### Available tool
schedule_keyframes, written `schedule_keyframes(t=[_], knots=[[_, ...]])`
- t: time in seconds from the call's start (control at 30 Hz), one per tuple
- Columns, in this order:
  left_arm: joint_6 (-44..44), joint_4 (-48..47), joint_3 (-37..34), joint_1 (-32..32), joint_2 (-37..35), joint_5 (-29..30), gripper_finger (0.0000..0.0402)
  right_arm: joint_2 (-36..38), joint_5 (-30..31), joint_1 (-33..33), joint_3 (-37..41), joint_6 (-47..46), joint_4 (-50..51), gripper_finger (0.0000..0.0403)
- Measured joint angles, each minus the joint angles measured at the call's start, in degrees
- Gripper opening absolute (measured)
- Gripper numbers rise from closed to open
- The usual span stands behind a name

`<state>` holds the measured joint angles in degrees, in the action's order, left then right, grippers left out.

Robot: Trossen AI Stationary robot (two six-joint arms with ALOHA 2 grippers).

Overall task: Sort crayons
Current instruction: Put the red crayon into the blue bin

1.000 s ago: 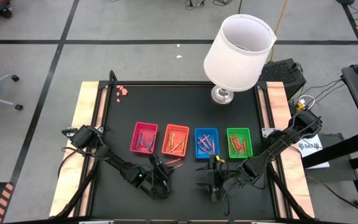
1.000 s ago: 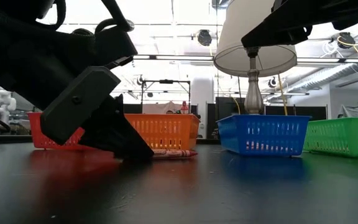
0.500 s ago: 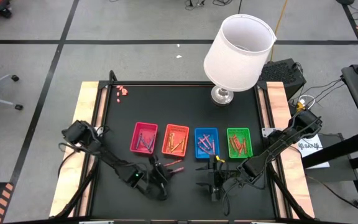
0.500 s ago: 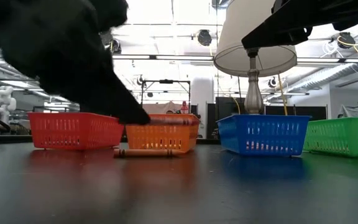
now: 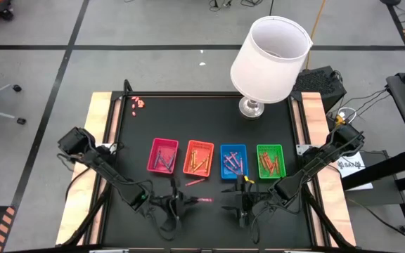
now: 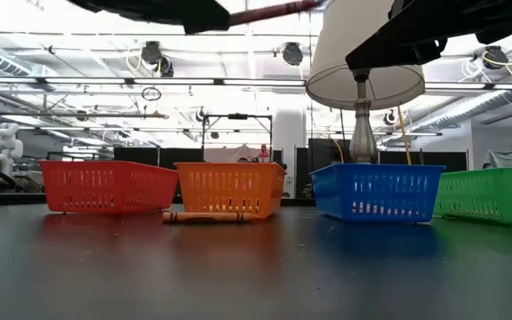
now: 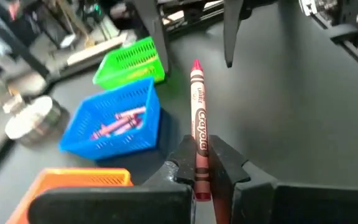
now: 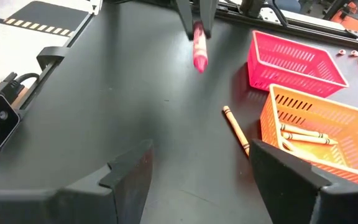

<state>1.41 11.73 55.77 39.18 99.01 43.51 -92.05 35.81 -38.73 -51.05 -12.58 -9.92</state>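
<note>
My left gripper (image 5: pixel 183 202) hangs above the table's near middle, shut on a red crayon (image 7: pixel 197 118) whose tip points toward my right gripper. The same crayon (image 6: pixel 274 11) shows high in the low view. An orange crayon (image 5: pixel 195 182) lies flat on the table before the orange tray (image 5: pixel 198 159). Pink (image 5: pixel 162 156), blue (image 5: pixel 233 161) and green (image 5: pixel 271 160) trays stand in the same row, each with crayons inside. My right gripper (image 8: pixel 197 180) waits open, near the front right of centre. My left gripper pinches the red crayon's blunt rear part (image 7: pixel 199 163) between its two fingers. The fingers come nearly level from the table's left and lie along the crayon. Most of the crayon sticks out past the fingertips, tip forward, lifted clear of the table.
A lamp with a white shade (image 5: pixel 269 60) stands at the far right of the black mat. Tiny pink bits (image 5: pixel 138 102) lie at the far left corner. Wooden rails (image 5: pixel 97 140) run along both sides of the mat.
My left gripper has risen from the table in front of the orange tray, rolling its wrist, with the red crayon between its fingers. The crayon is now lifted clear and points toward the table's right. The orange crayon has stayed on the table.
</note>
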Motion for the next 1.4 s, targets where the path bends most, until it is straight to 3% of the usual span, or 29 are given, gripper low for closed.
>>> schedule_keyframes(t=[0.27,0.53,0.7,1.4], knots=[[-22.81,1.46,-0.02,0.46,-0.60,-0.34,0.0016,-0.02,-0.06,-0.01,0.01,-0.22,0.81,0.0249],[-31.65,1.45,-0.02,0.40,-0.60,-0.37,0.0015,-0.02,-0.04,0.01,0.01,-0.22,1.03,0.0249],[-35.09,1.44,-0.02,0.50,-0.60,-0.39,0.0015,-0.02,-0.04,0.01,0.00,-0.22,1.07,0.0249],[-34.82,1.44,-0.02,0.50,-0.60,-0.39,0.0015,-0.02,-0.04,0.01,0.02,-0.22,1.16,0.0249]])
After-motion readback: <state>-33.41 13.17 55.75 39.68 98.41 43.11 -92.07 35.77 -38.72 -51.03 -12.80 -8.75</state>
